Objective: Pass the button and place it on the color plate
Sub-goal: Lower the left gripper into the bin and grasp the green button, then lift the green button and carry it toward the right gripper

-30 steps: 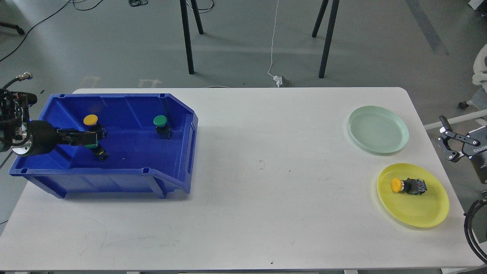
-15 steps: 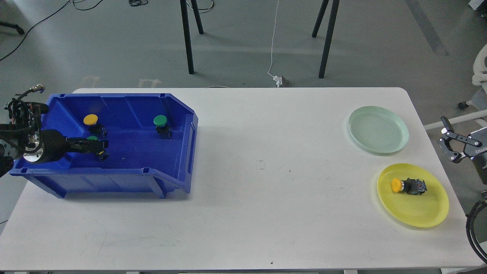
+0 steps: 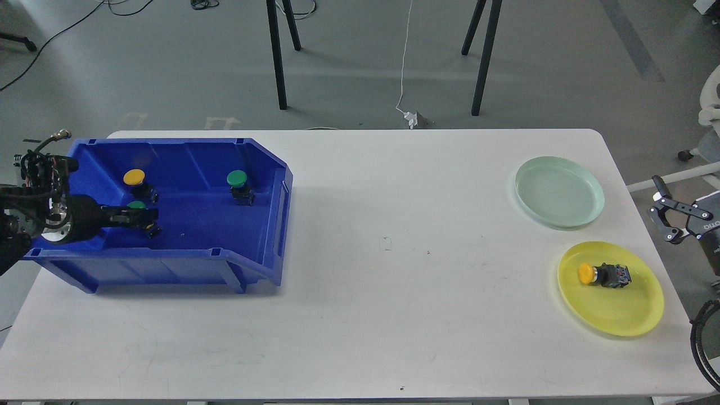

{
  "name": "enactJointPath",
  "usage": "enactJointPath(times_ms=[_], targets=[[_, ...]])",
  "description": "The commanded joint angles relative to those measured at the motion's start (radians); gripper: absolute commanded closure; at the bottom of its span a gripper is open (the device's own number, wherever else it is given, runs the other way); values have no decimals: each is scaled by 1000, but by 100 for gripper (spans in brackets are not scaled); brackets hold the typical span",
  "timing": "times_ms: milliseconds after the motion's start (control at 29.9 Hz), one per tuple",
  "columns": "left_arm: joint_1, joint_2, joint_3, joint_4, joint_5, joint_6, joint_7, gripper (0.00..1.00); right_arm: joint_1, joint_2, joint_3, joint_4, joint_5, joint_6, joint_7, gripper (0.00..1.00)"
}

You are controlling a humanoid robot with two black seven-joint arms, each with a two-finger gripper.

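A blue bin (image 3: 264, 225) stands at the table's left. In it are a yellow-capped button (image 3: 134, 178), a green-capped button (image 3: 237, 180) and a second green-capped button (image 3: 136, 205). My left gripper (image 3: 143, 218) reaches into the bin from the left, low and right at the second green button, partly hiding its body. Its dark fingers cannot be told apart. A yellow plate (image 3: 619, 315) at the right front holds a yellow-capped button (image 3: 588, 274). A pale green plate (image 3: 559, 191) lies behind it. My right gripper (image 3: 664, 216) is open and empty beyond the table's right edge.
The white table (image 3: 394, 292) spans the space between the bin and the plates. Black stand legs (image 3: 275, 56) and a white cable stand on the floor behind the table. A white chair base shows at the far right.
My left gripper has sunk lower into the bin, down to the second green button beside the yellow one. My right gripper has drifted slightly to the right.
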Motion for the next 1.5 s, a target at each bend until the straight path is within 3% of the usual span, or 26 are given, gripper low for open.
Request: enactJointPath(times_ms=[0,134,401,668,801,968,1102,1236,1403,1469], targets=[[0,-3,-1,14,7,0,0,44,-1,1,0,0,0,0,0,3],[0,-2,-1,16,7,0,0,48,-1,-1,0,0,0,0,0,3],[0,0,-1,16,5,8,0,86,-1,1,0,-2,0,0,0,3],[-30,15,-12,-19,-2,18,0,91,-4,1,0,-3,0,0,0,3],[-133,151,-37,-200,-38,-26,0,90,-4,2,3,-3,0,0,0,3],[-161,422,-205,-632,-247,-35,0,90,-2,2,1,1,0,0,0,3],[-156,483,-279,-876,-429,-32,0,90,7,-1,0,3,-9,0,0,3],[-156,336,-285,-1019,-608,14,0,90,27,-4,-8,1,-55,0,0,3],[-104,-26,-281,-1033,-697,270,0,89,169,5,-116,20,-241,0,0,3],[-84,-147,-275,-994,-691,302,0,88,212,1,-178,63,-265,0,0,3]])
